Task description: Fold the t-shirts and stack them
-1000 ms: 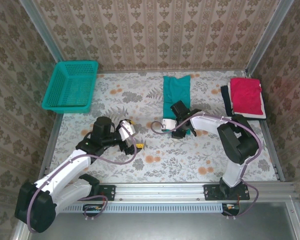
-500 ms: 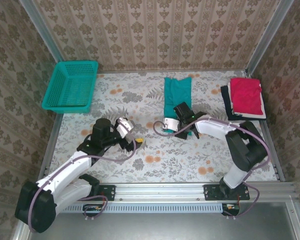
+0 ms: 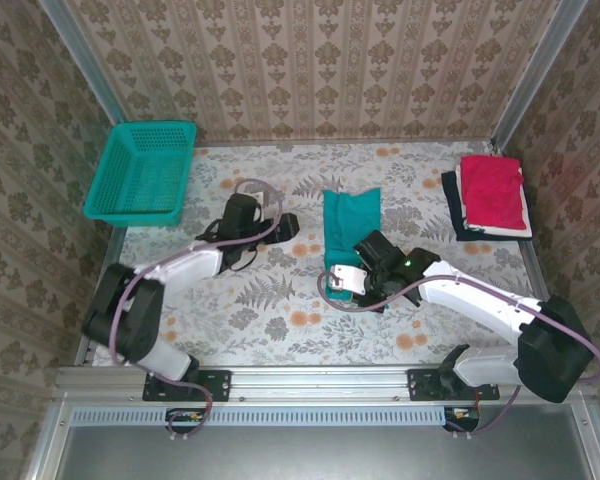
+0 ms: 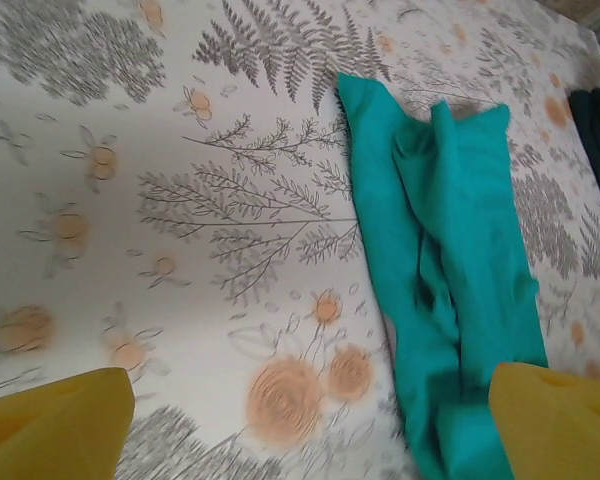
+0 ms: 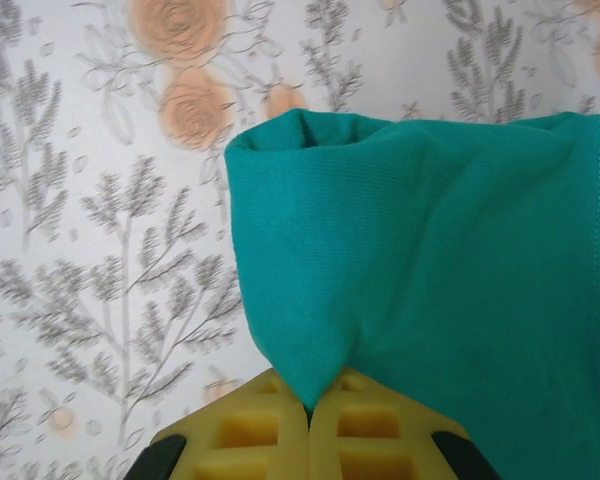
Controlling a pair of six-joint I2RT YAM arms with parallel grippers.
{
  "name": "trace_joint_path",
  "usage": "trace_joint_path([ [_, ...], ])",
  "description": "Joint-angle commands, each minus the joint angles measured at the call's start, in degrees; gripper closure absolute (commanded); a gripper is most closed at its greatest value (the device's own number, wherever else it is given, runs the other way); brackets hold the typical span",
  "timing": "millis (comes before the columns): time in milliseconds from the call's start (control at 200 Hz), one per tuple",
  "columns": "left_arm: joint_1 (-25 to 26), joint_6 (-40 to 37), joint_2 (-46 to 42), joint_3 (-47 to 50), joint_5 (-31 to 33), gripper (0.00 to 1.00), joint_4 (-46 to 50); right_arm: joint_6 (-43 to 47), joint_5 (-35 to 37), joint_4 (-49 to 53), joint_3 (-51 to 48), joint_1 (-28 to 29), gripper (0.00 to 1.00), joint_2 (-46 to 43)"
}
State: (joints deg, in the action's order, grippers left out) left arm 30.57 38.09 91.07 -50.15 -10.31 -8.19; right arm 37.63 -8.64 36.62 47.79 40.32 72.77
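The step in hand seems to be the folding of the teal tee, which lies as a long narrow strip in the middle of the table. The right gripper is closed on its near end, with a fold of cloth pinched between the 2 yellow fingers. The left gripper is above the table, short of the strip's left edge; its fingers stand wide apart and hold nothing. The red tee rests folded on the navy tee at the far right corner. I judge that the next move is to bring the left gripper to the strip's far end.
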Motion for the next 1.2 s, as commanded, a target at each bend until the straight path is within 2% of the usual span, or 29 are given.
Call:
trace_joint_path([
  [0, 1.4, 12.4, 6.7, -5.1, -3.0, 0.13, -1.1, -2.4, -1.6, 5.7, -0.2, 0.8, 1.00, -1.8],
  [160, 2.6, 15.3, 17.3, -14.1, -6.5, 0.25, -3.1, -2.5, -0.9, 5.9, 0.2, 1.0, 1.00, -1.7],
  [215, 3.0, 16.5, 21.0, -17.1, -7.4, 0.33, -3.3, -2.5, -0.5, 5.8, 0.3, 1.1, 1.00, -1.7],
  [335, 3.3, 20.3, 28.0, -22.4, -10.2, 0.38, -3.5, -2.5, 0.3, 5.4, 0.0, 1.1, 1.00, -2.3],
  [700, 5.4, 21.4, 36.7, -30.2, -11.8, 0.64, 0.1, -2.5, 1.0, 4.8, -0.7, 1.1, 1.00, -3.2],
  [775, 5.8, 21.8, 38.2, -31.4, -12.7, 0.73, 0.6, -2.5, 0.7, 5.0, -0.4, 1.1, 1.00, -3.2],
  [845, 6.1, 22.1, 38.7, -31.4, -12.6, 0.87, 1.1, -2.5, 0.6, 6.1, 0.3, 1.1, 1.00, -3.1],
  [940, 6.1, 22.1, 38.1, -29.4, -12.3, 1.00, 0.6, -2.7, -0.1, 8.7, 1.5, 1.2, 1.00, -3.7],
  [1195, 7.1, 19.3, 32.1, -19.2, -12.4, 1.00, 1.2, -5.3, -1.0, 18.2, 5.5, 6.0, 1.00, -6.1],
])
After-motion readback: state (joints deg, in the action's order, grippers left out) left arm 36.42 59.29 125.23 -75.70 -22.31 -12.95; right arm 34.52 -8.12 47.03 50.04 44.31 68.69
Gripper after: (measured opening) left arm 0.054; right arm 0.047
